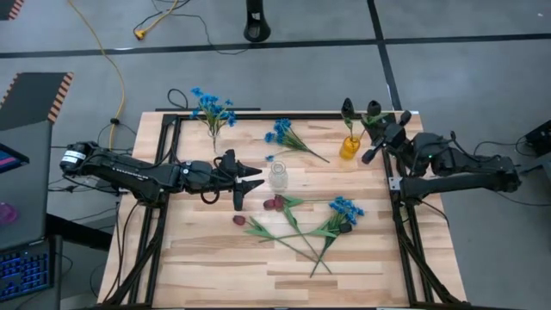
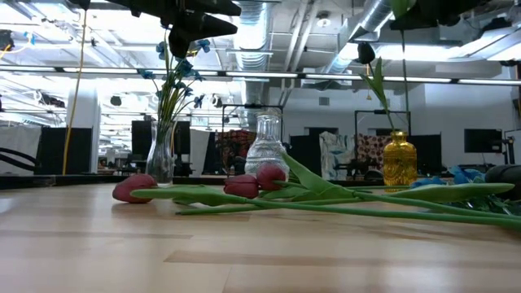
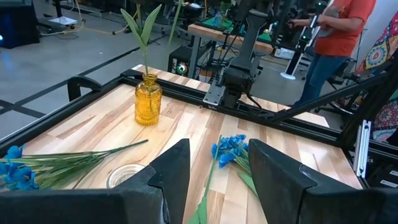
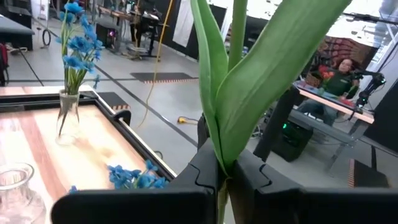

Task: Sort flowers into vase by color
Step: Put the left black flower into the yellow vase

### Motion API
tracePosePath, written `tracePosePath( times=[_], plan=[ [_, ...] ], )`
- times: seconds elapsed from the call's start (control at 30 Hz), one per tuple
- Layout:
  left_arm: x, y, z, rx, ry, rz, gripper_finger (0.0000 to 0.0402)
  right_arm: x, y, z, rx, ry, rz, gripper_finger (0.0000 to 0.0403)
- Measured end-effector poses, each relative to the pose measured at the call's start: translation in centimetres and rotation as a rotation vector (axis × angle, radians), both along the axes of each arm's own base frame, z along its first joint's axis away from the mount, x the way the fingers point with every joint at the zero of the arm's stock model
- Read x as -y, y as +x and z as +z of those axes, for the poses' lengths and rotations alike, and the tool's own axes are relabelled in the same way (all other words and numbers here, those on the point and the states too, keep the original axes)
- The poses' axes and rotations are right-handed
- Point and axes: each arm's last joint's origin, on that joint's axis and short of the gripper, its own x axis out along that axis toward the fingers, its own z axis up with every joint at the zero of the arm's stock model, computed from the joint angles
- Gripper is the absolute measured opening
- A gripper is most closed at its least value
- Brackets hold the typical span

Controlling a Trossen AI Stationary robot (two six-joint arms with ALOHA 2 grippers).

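the right gripper hangs near the table's far right corner, its fingers pinched on the green stem of a dark-budded flower, just beside the yellow vase. that vase already holds 1 dark-budded flower standing upright.

the left gripper hovers over the middle of the table, left of the clear empty vase, its fingers spread apart with nothing between them.

near the far left corner a narrow clear vase holds a bunch of blue flowers. a loose blue flower lies on the wood between the far edge and the empty vase, its stem pointing toward the yellow vase. another blue flower lies right of centre, toward the near edge, its stem crossing those of 2 dark red rosebuds lying just in front of the empty vase. a 3rd red bud lies a little nearer the left edge, its stem running toward the near edge.

in the room beyond the table, a person in an orange shirt stands, and another person sits at a bench.
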Motion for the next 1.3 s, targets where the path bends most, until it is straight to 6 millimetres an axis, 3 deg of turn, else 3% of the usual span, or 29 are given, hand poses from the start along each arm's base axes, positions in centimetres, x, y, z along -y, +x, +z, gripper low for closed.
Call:
tracePosePath(
  times=[0.4, 1.3],
  plan=[
    [0.0, 0.0, 0.0, 0.001, -0.001, 0.001, 0.015, 0.9, -0.2, 0.0, -0.011, -0.011, -0.075, 0.0045],
    [0.0, 0.0, 0.0, 0.001, -0.002, 0.0, 0.015, 3.2, 2.5, -1.0, -0.019, 0.054, -0.153, 0.0045]
  ],
)
